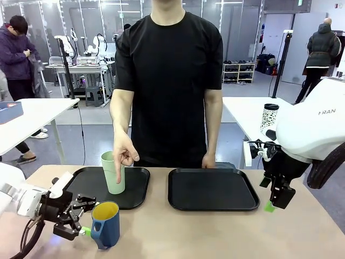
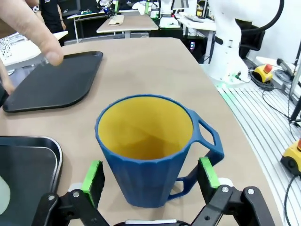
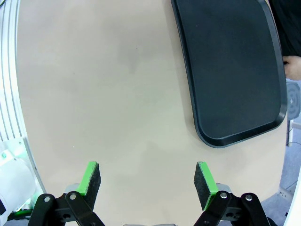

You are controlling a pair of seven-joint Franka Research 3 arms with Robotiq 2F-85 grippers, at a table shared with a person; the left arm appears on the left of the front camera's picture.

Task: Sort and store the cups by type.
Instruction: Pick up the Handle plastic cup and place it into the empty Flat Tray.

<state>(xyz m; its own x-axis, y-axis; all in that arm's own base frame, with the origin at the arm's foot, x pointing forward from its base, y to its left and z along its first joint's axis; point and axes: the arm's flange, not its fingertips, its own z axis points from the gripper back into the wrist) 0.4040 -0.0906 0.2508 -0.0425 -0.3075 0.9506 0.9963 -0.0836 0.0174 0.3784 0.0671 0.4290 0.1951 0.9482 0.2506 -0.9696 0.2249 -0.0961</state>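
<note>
Straddling the dark blue mug (image 1: 106, 224), your left gripper (image 2: 149, 179) is standing with its jaws spread wide, one green pad on each side. The mug is sitting upright on the table (image 1: 178, 232), just in front of the left tray (image 1: 137, 189). The pale green tumbler (image 1: 114, 178) is standing on that tray, with the person's hand (image 1: 125, 154) pointing down along it. Your right gripper (image 3: 149, 181) is hovering over bare table beside the right tray (image 1: 213, 189), fingers spread.

matt blue plastic mug (image 2: 146, 174), matt black tray (image 3: 235, 70), smooth beige tabletop (image 3: 108, 94)
</note>
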